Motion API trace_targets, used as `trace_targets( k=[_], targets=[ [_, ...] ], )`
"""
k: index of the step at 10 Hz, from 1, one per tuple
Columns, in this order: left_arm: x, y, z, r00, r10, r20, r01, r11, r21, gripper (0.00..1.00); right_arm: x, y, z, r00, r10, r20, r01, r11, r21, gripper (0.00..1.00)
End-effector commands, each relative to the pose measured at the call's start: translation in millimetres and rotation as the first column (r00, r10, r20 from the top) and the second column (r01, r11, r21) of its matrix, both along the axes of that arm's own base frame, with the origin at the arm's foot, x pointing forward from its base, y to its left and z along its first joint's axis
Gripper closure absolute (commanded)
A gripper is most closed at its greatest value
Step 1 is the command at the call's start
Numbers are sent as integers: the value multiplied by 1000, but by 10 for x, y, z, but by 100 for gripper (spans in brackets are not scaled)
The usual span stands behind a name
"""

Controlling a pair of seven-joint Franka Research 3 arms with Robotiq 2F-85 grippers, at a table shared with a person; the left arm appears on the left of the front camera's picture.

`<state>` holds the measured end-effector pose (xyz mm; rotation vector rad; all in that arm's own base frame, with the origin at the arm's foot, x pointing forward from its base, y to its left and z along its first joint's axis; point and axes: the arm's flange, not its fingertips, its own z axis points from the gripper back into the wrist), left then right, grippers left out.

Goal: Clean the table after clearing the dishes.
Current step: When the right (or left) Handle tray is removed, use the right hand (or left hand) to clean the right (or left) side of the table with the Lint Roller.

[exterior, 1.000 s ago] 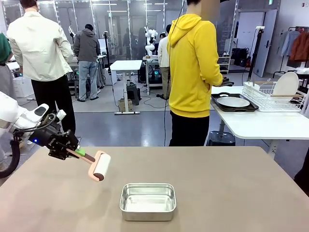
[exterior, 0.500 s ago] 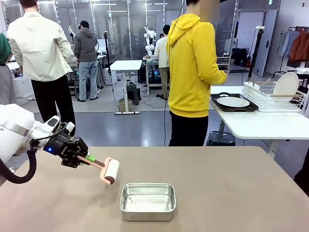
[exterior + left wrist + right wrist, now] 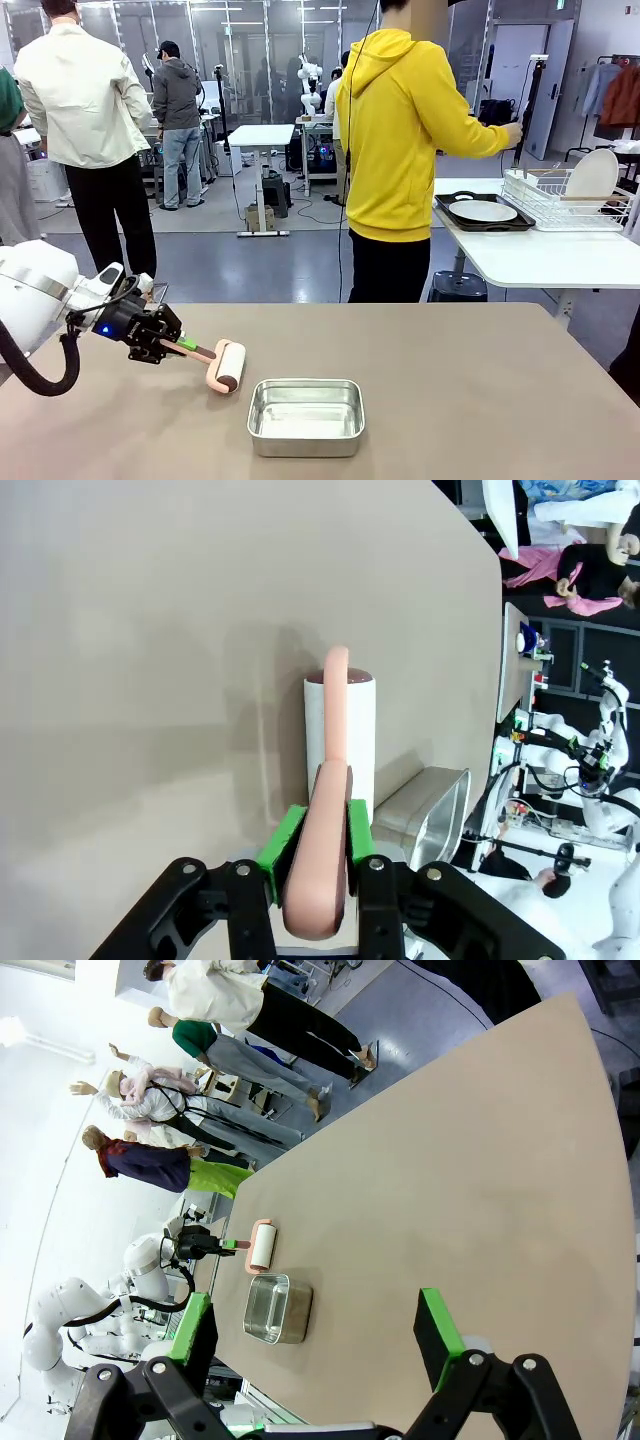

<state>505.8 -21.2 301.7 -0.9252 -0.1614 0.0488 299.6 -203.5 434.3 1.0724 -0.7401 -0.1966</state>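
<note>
Gripping lint roller (image 3: 226,364) (unlabelled)

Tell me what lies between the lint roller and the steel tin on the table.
Nothing: in the front view a bare strip of table separates the lint roller from the steel tin.

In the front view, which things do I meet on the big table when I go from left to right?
left gripper → lint roller → steel tin
</note>
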Motion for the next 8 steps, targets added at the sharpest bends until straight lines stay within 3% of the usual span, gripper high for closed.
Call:
trace_targets(
  k=[1, 3, 8],
  targets=[
    [68, 155, -129, 1000, -14, 25, 13, 1000, 24, 77, -28, -6, 8, 1000, 14, 11, -14, 1000, -7, 0],
    [73, 323, -159, 1000, -1, 11, 1, 999, 40, 77, -28, -6, 8, 1000, 14, 11, -14, 1000, -7, 0],
    [-132, 1104, 127, 999, 13, 51, -19, 993, 120, 77, -28, -6, 8, 1000, 14, 11, -14, 1000, -7, 0]
  ],
)
